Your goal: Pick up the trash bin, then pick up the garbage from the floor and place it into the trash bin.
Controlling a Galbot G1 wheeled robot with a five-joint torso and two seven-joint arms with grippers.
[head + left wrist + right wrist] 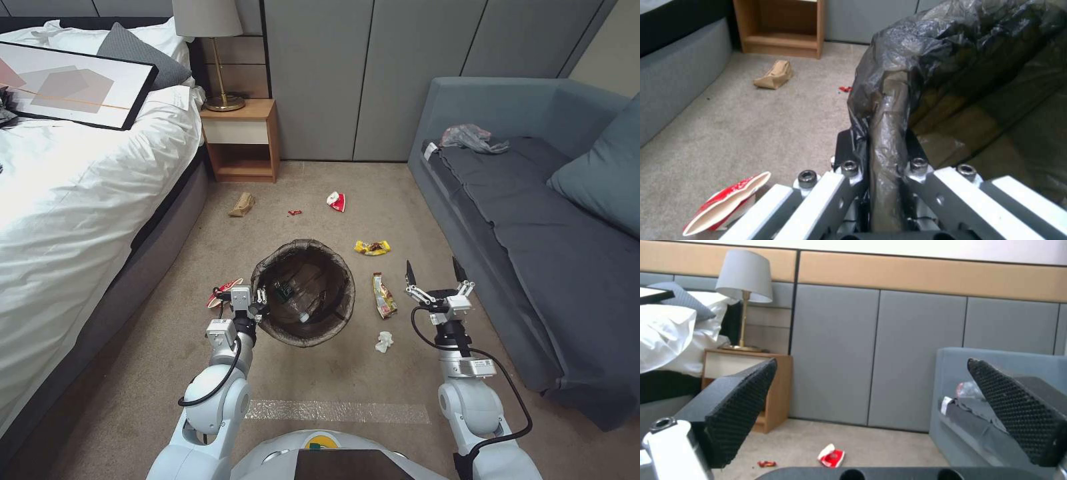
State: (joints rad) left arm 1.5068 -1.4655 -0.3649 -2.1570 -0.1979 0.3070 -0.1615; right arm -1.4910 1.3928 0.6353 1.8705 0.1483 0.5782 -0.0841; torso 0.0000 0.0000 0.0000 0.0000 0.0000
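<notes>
Carpet floor (167,333) between bed and sofa, litter scattered. My left gripper (884,156) is clamped on the bag-covered rim of the trash bin (303,292). My right gripper (437,275) hangs spread wide, empty, beside the yellow wrapper (383,295). Risk: slick liner slips, bin tilts.

A beige-brown carpet (200,373) is crossed by a pale strip of tape (337,411). The back is closed off by grey wall panels (373,73), topped by a tan band (929,273). A white-sheeted bed (73,200) is set on the left, a wooden nightstand (241,140) with a brass lamp (213,47) beside it. A grey-blue sofa (527,220) is placed on the right.
</notes>
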